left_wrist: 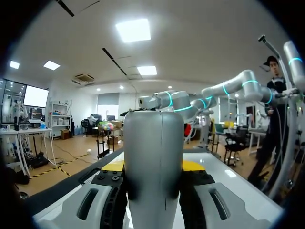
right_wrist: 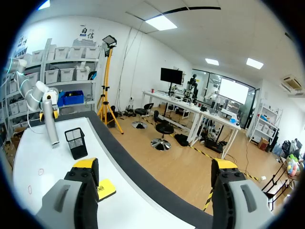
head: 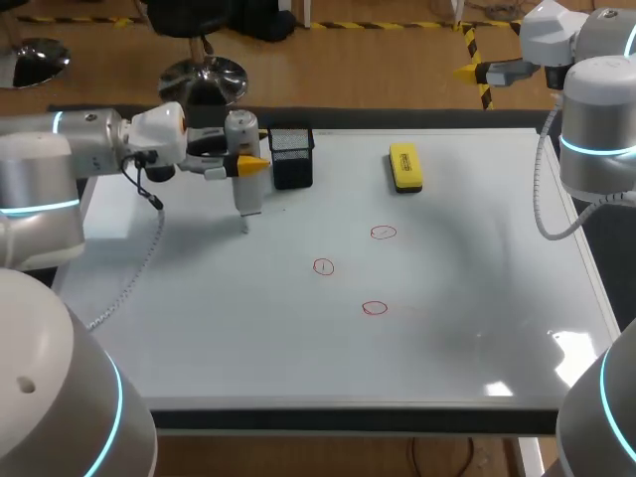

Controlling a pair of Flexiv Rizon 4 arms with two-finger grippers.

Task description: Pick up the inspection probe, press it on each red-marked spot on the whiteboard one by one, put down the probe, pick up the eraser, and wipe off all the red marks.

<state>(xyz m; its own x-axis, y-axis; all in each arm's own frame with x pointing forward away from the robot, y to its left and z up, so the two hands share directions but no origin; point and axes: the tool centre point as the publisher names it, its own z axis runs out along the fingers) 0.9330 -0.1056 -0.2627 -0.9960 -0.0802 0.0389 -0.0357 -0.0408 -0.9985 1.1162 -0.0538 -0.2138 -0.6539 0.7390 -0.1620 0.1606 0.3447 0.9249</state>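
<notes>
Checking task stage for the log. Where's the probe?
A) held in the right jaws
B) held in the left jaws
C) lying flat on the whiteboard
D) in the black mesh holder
B: the probe stands upright, clamped between the left jaws, beside the black mesh holder; the right jaws are open and empty.

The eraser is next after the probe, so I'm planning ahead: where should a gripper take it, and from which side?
Probably from straight above, fingers closing across the two long sides of the yellow eraser at mid-length. It lies flat on the whiteboard, a narrow block with clear board on both long sides; the black mesh holder stands well apart.
</notes>
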